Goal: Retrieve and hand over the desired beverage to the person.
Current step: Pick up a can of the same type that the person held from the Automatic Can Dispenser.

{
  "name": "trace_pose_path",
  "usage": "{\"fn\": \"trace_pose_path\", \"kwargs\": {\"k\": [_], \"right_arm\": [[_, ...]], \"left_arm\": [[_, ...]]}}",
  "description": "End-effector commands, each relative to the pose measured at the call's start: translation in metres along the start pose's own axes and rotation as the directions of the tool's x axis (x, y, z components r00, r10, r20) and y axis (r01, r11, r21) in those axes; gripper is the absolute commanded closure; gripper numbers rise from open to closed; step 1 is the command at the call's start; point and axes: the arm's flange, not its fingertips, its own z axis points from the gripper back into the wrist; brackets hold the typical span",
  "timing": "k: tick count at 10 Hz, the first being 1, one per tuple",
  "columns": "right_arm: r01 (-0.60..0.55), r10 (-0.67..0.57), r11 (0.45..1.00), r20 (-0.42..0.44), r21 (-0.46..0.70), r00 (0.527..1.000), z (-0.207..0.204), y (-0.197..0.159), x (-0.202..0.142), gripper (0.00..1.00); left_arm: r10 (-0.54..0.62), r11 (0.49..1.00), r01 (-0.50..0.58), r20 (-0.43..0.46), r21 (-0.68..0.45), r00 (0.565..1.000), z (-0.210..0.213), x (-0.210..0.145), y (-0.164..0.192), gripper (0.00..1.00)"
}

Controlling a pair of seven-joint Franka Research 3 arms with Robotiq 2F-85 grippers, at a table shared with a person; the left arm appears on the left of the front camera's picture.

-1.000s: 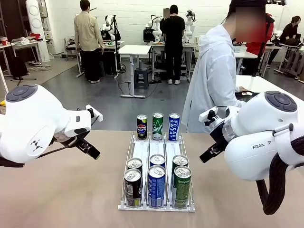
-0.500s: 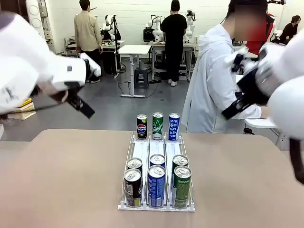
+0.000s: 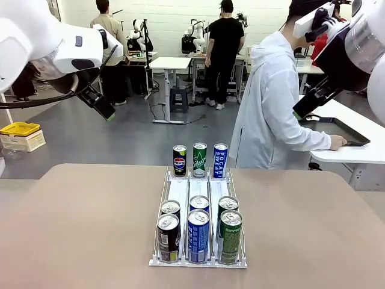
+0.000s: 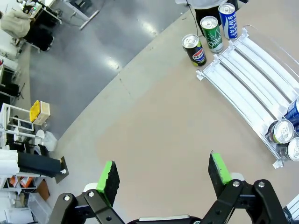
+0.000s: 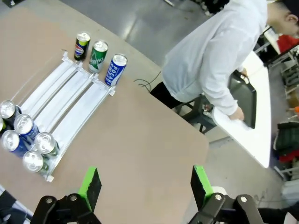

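Three cans stand at the far end of a clear rack (image 3: pixel 180 191): a black Pepsi (image 3: pixel 179 160), a green can (image 3: pixel 200 159) and a blue Pocari Sweat (image 3: pixel 220 160). Several more cans (image 3: pixel 198 235) fill the rack's near end. The person (image 3: pixel 271 102) in a white hooded jacket stands beyond the far edge, turned sideways, one hand on a side table. My left gripper (image 4: pixel 163 172) hangs open and empty high over the table's left part. My right gripper (image 5: pixel 145 181) is open and empty too, high at the right. Both look down on the rack (image 4: pixel 243 60) (image 5: pixel 65 100).
A white side table (image 3: pixel 355 153) with a dark tray (image 3: pixel 343 129) stands at the right behind the table. The brown tabletop (image 3: pixel 78 229) lies bare on both sides of the rack. A yellow bin (image 3: pixel 19 128) sits on a box at far left.
Both arms have risen from just above the table to high at the upper corners. The person has put a hand on the side table.
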Motion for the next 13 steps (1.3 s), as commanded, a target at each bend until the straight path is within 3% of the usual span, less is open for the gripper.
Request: {"fn": "trace_pose_path", "kwargs": {"k": [1, 2, 3, 4, 5, 7, 9, 13], "right_arm": [[-0.002, 0.002, 1.000, -0.004, -0.010, 1.000, -0.001, 0.001, 0.000, 0.00], [-0.018, 0.020, 0.990, -0.015, 0.136, 1.000, -0.004, -0.003, -0.020, 0.00], [0.038, -0.042, 0.972, 0.015, 0.233, 0.999, 0.005, -0.025, -0.039, 0.00], [0.100, -0.118, 0.916, 0.022, 0.388, 0.993, 0.017, -0.059, -0.063, 0.00], [0.159, -0.205, 0.870, 0.049, 0.466, 0.978, 0.024, -0.087, -0.084, 0.00], [0.294, -0.358, 0.833, 0.052, 0.468, 0.932, 0.030, -0.132, -0.121, 0.00], [0.390, -0.467, 0.799, 0.063, 0.458, 0.882, 0.032, -0.157, -0.146, 0.00], [0.454, -0.546, 0.753, 0.067, 0.477, 0.835, 0.039, -0.187, -0.176, 0.00]], "left_arm": [[0.004, 1.000, -0.004, 0.003, 0.005, 1.000, 0.002, -0.001, 0.002, 0.00], [-0.029, 0.984, 0.028, -0.002, -0.174, 1.000, 0.006, -0.012, 0.002, 0.00], [0.029, 0.934, -0.033, -0.015, -0.356, 0.999, 0.023, -0.016, 0.022, 0.00], [0.096, 0.837, -0.130, -0.092, -0.532, 0.991, 0.037, -0.018, 0.060, 0.00], [0.116, 0.754, -0.168, -0.123, -0.635, 0.986, 0.048, -0.028, 0.089, 0.00], [0.207, 0.753, -0.224, -0.099, -0.618, 0.973, 0.062, -0.055, 0.130, 0.00], [0.289, 0.786, -0.263, -0.043, -0.559, 0.956, 0.078, -0.085, 0.160, 0.00], [0.387, 0.792, -0.301, 0.056, -0.531, 0.920, 0.104, -0.139, 0.202, 0.00]]}}
